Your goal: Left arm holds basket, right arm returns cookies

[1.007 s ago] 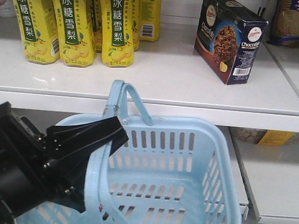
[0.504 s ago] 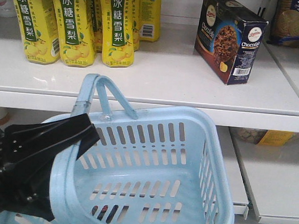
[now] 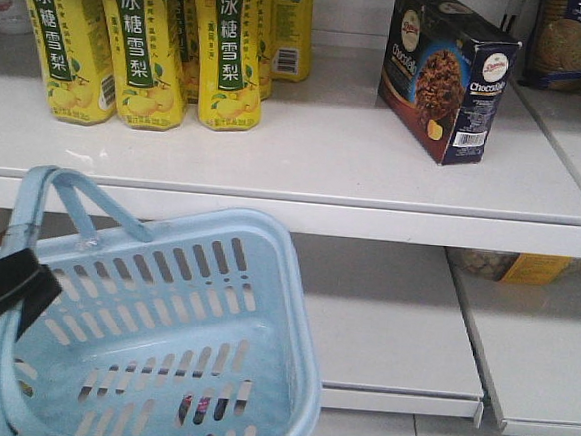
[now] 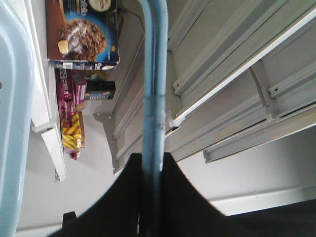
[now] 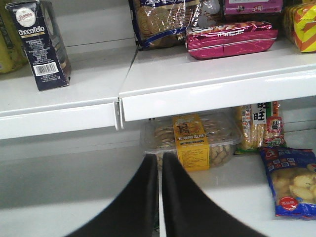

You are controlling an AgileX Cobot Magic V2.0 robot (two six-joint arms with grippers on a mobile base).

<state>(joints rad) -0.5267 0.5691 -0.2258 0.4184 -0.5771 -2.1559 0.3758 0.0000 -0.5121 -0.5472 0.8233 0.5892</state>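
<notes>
Left gripper [image 4: 150, 197] clamps a hoop handle [image 4: 154, 74] of the basket [image 3: 152, 338]. Right gripper [image 5: 161, 197], fingers nearly together, holds nothing (only its wrist view shows it). Cookies [image 3: 442, 74] stand upright on the white bench [image 3: 315, 150], beside yellow bottles [image 3: 143, 43].

Tall dark navy cardboard cookie box [image 3: 442, 73] stands upright on the white shelf, turned at an angle, "Chocofello" in white on its narrow side, chocolate cookie picture on the wide face, barcode low down. Light blue slotted plastic shopping basket [image 3: 264, 306] hangs tilted at lower left, below the shelf edge, both hoop handles raised; nothing visible inside.
</notes>
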